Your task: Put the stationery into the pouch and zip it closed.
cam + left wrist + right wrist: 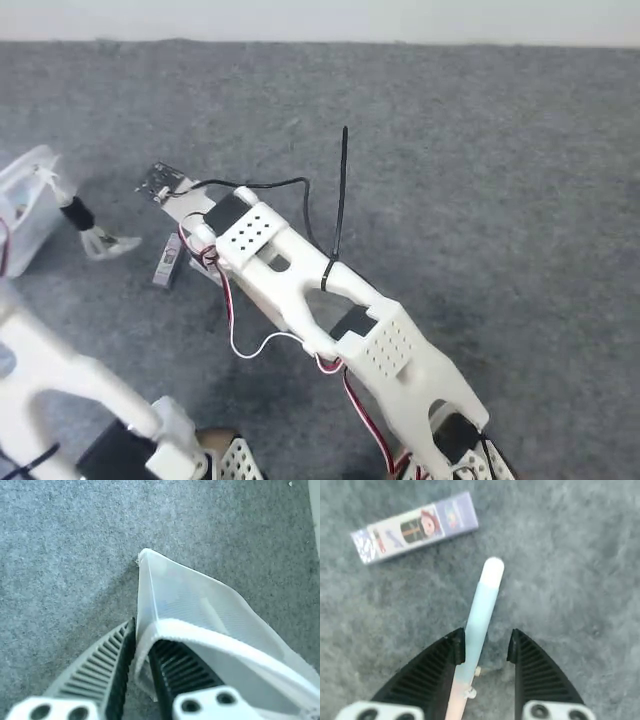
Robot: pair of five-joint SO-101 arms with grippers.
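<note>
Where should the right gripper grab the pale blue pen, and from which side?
Mid-barrel, from above: the pale blue pen lies flat on the carpet, lengthwise between the open fingers of the right gripper, so closing would squeeze across its narrow width.

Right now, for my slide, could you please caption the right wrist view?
Right gripper open around a pale blue pen on grey carpet, a small printed box lying beyond.

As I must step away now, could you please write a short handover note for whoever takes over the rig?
Left gripper: shut on the pouch at its rim.
Right gripper: open, its fingers either side of the light blue pen on the table, not yet gripping it.
Small printed box: on the table beyond the pen.
Done: pouch held.
Left: pen and box into the pouch, then zip it.
</note>
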